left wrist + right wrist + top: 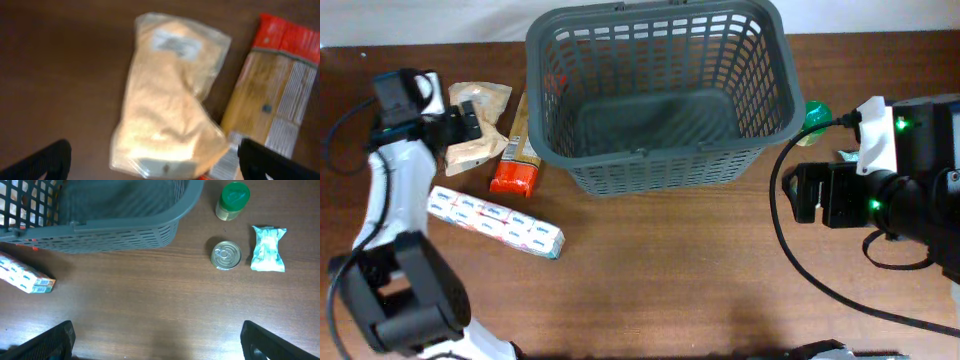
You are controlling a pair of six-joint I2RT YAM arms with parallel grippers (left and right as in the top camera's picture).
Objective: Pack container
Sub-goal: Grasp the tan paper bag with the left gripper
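The dark grey basket (pixel 660 95) stands at the back middle of the table and looks empty; its wall also shows in the right wrist view (pixel 100 227). A clear bag of tan powder (pixel 480 122) lies left of it, next to an orange-and-red pasta pack (pixel 517 155). My left gripper (pixel 463 122) is open above the bag (pixel 170 100), fingers on either side, with the pasta pack (pixel 280 95) to its right. My right gripper (pixel 807 193) is open and empty over bare table right of the basket.
A long white patterned packet (pixel 495 221) lies front left, also in the right wrist view (pixel 25 277). A green-lidded jar (pixel 233 200), a tin can (pixel 226 255) and a small white-green packet (pixel 268 248) sit right of the basket.
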